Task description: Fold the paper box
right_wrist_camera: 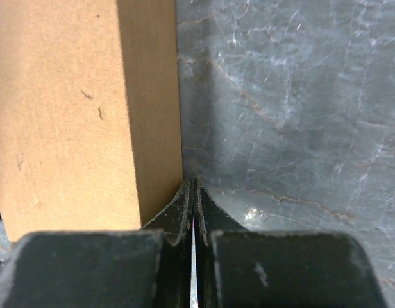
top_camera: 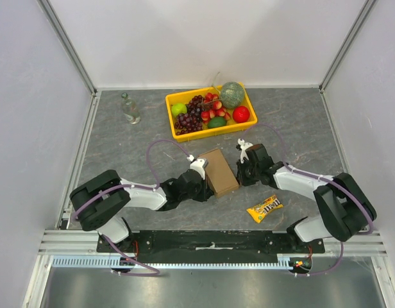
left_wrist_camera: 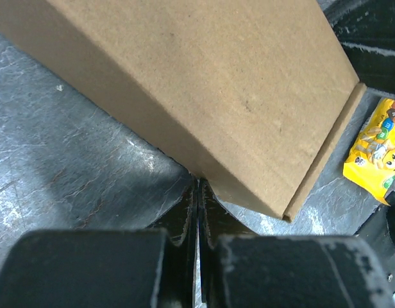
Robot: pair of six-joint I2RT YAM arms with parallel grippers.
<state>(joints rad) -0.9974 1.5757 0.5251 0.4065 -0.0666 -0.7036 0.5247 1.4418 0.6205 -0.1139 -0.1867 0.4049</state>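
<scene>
The paper box (top_camera: pixel 218 171) is a closed brown cardboard carton lying flat on the grey table between both arms. My left gripper (top_camera: pixel 199 174) is shut and empty, its fingertips pressed against the box's left side; in the left wrist view the tips (left_wrist_camera: pixel 199 183) meet at the foot of the box (left_wrist_camera: pixel 204 83) wall. My right gripper (top_camera: pixel 242 171) is shut too, empty, touching the box's right side. In the right wrist view its tips (right_wrist_camera: pixel 193 184) sit at the bottom corner of the box (right_wrist_camera: pixel 82 109).
A yellow tray (top_camera: pixel 174 131) of fruit stands just behind the box. A small glass bottle (top_camera: pixel 129 108) is at the back left. A yellow candy packet (top_camera: pixel 265 208) lies in front of the right arm and shows as the candy packet (left_wrist_camera: pixel 376 157) in the left wrist view.
</scene>
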